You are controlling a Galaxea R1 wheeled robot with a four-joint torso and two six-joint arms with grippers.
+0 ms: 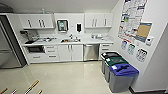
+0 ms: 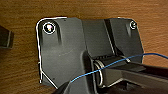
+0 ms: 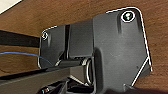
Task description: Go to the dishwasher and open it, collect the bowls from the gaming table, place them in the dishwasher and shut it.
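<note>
Dishwasher (image 1: 91, 52): stainless front, door shut, set under the white counter (image 1: 82, 41) at your 12 o'clock, a touch toward 1, across the open pale floor (image 1: 65, 77). Bar handle runs along its top edge.

Just at its 9 o'clock: white base cabinet doors (image 1: 71, 52), with the sink and faucet (image 1: 70, 39) above them on the counter. Further toward 10 o'clock: a drawer stack (image 1: 51, 51), then a dark built-in oven or microwave opening (image 1: 35, 49). Steel fridge (image 1: 8, 51) stands at your far 9–10 o'clock.

Above the counter: upper white cabinets (image 1: 37, 21) at 11 and another set (image 1: 98, 20) at 1; a paper towel dispenser (image 1: 62, 25) and a dark soap dispenser (image 1: 79, 27) on the wall between them.

At your 2–3 o'clock, along the right wall: three bins in a row, the nearest with a blue lid (image 1: 123, 69), a green lid (image 1: 116, 61) behind it, a black lid (image 1: 110, 54) furthest back. Posters (image 1: 131, 18) hang on the wall above them.

At 7 o'clock, low edge of the head view: wooden rod handles (image 1: 32, 87) poke in.

Both wrist views look over brown wood-grain surface (image 2: 22, 62); a thin blue cable (image 2: 100, 70) crosses the left one. Fingers of either gripper: you cannot tell their state from here.
</note>
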